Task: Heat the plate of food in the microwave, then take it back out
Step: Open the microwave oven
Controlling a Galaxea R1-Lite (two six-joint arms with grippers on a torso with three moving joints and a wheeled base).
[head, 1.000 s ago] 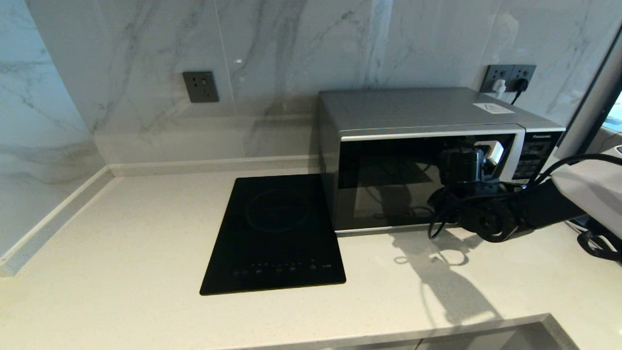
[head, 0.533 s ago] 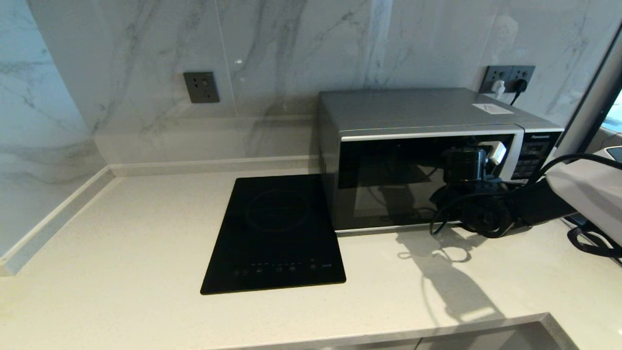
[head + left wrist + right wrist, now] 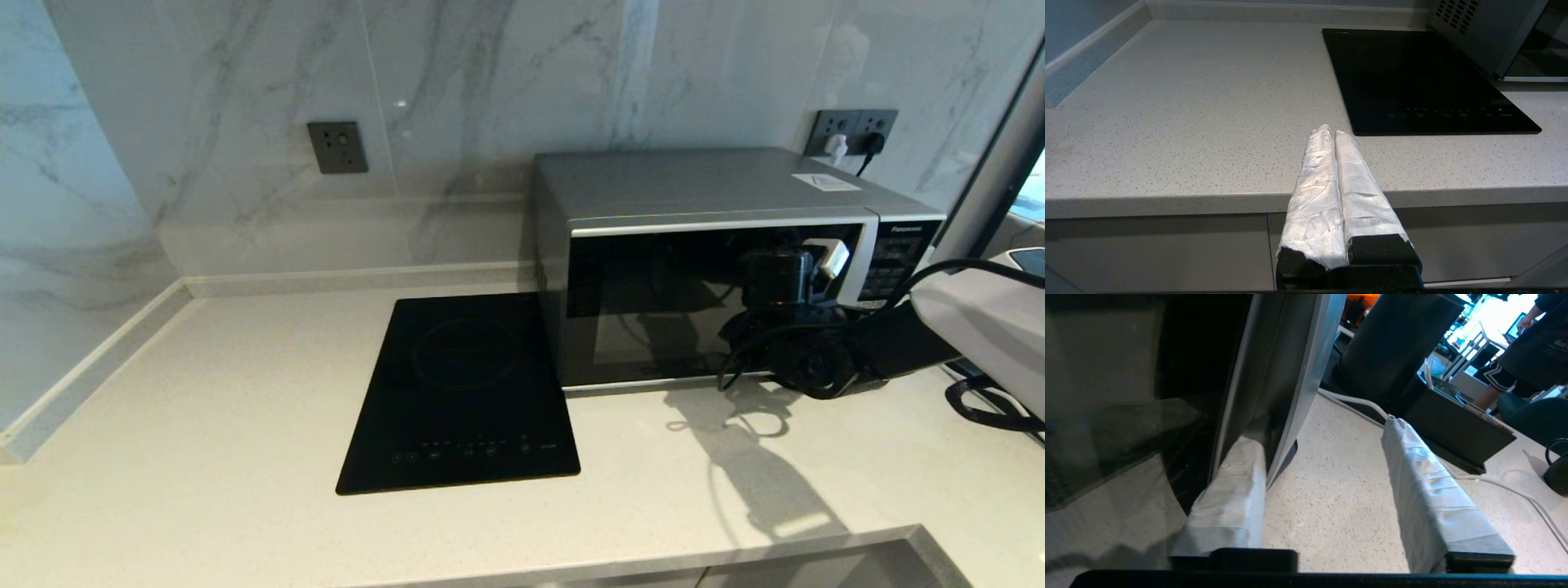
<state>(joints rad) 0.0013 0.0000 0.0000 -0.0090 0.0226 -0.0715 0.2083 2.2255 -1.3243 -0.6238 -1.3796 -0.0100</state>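
Left of the black glass cooktop (image 3: pixel 465 392) runs a broad stretch of pale speckled stone counter (image 3: pixel 204 384), bounded by a raised lip along the left and back walls and a squared front edge. The left gripper (image 3: pixel 1329 132) hangs just off that front edge, its two white-taped fingers (image 3: pixel 1316 179) pressed flat together with nothing between them.

Cooktop: flat, rectangular, glossy, a faint ring and a row of touch marks near its front edge. Its right rear corner sits just beside the microwave (image 3: pixel 702 261).

Microwave: silver-grey box, dark reflective glass door closed, vented left side, black button panel (image 3: pixel 898 265) at right. The plate of food cannot be made out; the door glass shows only reflections.

The right gripper (image 3: pixel 1327 457) is at the door's right edge, by the silver handle (image 3: pixel 1282 384). One taped finger (image 3: pixel 1237 486) is tucked behind the handle against the door; the other stands apart over open counter. Jaws are parted around the handle, not clamped on it.

Walls are grey-veined marble slabs with a dark socket (image 3: pixel 337 146) left of the microwave and a double socket (image 3: pixel 853 131) with plugs behind it.
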